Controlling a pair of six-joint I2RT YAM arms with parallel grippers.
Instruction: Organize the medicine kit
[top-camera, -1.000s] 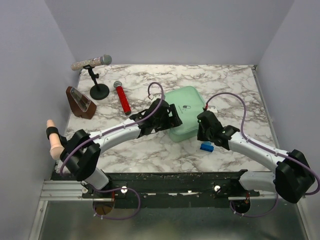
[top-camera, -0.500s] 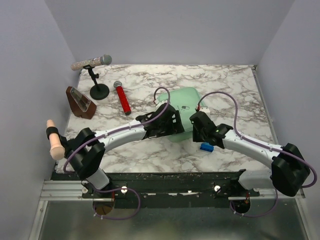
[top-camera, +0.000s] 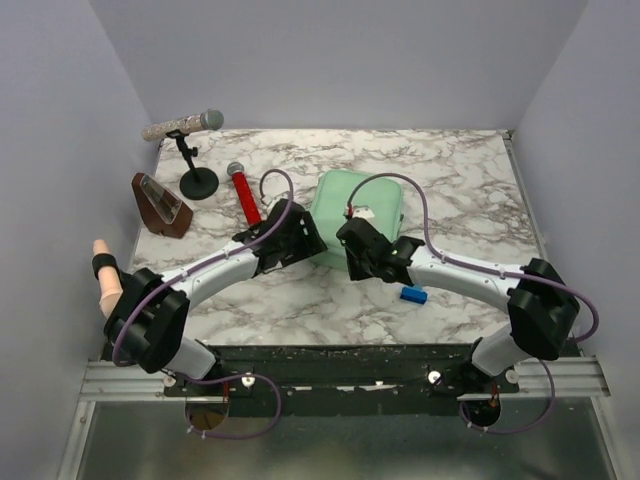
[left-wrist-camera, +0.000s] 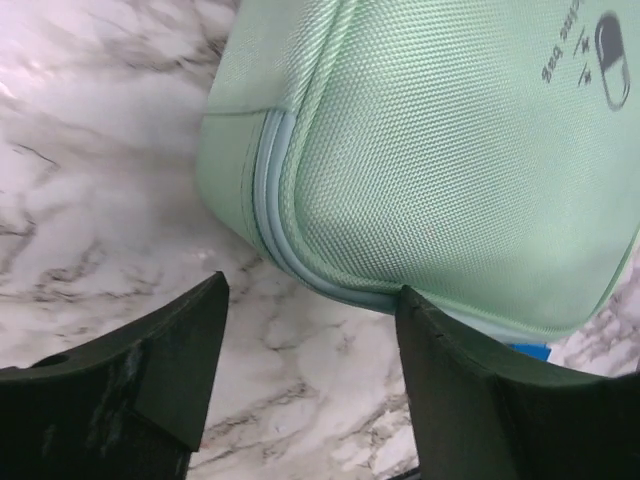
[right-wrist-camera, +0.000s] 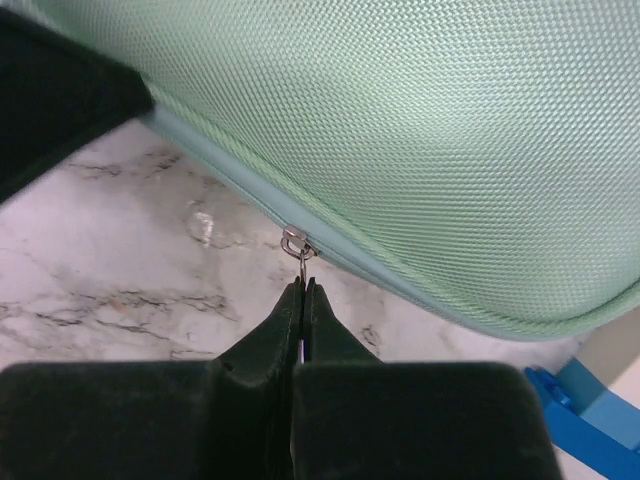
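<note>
The medicine kit (top-camera: 357, 206) is a mint-green zipped case with a dark logo, lying closed on the marble table; it also shows in the left wrist view (left-wrist-camera: 450, 160) and the right wrist view (right-wrist-camera: 420, 130). My right gripper (right-wrist-camera: 302, 285) is shut on the metal zipper pull (right-wrist-camera: 296, 245) at the case's near edge; in the top view this gripper (top-camera: 358, 240) sits at that edge. My left gripper (left-wrist-camera: 310, 340) is open, its right finger touching the case's near left corner; in the top view it (top-camera: 300, 235) is at the case's left side.
A blue box (top-camera: 412, 295) lies near the right arm, also visible in the right wrist view (right-wrist-camera: 590, 410). A red microphone (top-camera: 244, 195), a black stand with a grey microphone (top-camera: 185, 125), a brown wedge holder (top-camera: 160, 203) and a pink object (top-camera: 106, 275) are on the left.
Both grippers have moved left along the case's near edge, and the case has shifted left and back. The right gripper stays at the zipper.
</note>
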